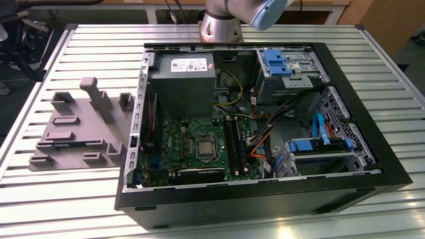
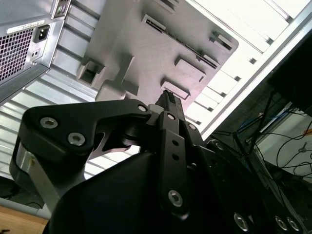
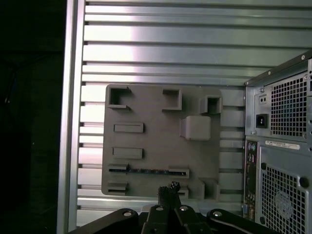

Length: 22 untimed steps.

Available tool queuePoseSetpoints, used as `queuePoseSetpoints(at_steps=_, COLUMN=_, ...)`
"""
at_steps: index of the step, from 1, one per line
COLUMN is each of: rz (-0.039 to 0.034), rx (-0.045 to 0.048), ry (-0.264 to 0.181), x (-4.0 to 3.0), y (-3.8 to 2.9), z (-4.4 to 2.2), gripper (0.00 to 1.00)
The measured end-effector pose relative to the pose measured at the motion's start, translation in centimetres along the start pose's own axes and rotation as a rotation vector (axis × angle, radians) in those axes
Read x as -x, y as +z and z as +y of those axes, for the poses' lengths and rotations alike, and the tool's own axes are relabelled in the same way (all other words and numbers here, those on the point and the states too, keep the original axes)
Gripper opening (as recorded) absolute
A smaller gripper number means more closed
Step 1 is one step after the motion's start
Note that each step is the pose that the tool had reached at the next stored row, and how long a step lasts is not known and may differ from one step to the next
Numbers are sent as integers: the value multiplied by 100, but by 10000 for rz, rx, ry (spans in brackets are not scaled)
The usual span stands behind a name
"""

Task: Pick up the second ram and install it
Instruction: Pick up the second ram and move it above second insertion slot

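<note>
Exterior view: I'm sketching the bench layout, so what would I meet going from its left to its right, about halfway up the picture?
Grey fixture plate → green motherboard → blue drive bracket → black right rim of the computer case.

No legible print on the power-supply label (image 1: 189,65)

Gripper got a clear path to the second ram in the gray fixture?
Probably yes: the second ram lies exposed in the gray fixture, nothing covering it, and the gripper hangs above the fixture close by.
</note>
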<state>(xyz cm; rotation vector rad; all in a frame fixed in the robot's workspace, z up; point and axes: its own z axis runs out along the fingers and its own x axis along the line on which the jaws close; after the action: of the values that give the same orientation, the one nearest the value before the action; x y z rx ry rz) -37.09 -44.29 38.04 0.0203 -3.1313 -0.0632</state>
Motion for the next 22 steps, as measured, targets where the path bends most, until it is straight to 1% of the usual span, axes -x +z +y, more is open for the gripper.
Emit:
queuePoseSetpoints(at_steps=14, rz=8, rx=-2, ry=-210, x=0, y=0, z=0, gripper=11)
queuePoseSetpoints(at_steps=22, rz=9, rx=-2, ry=-220, x=0, y=0, z=0, gripper=11)
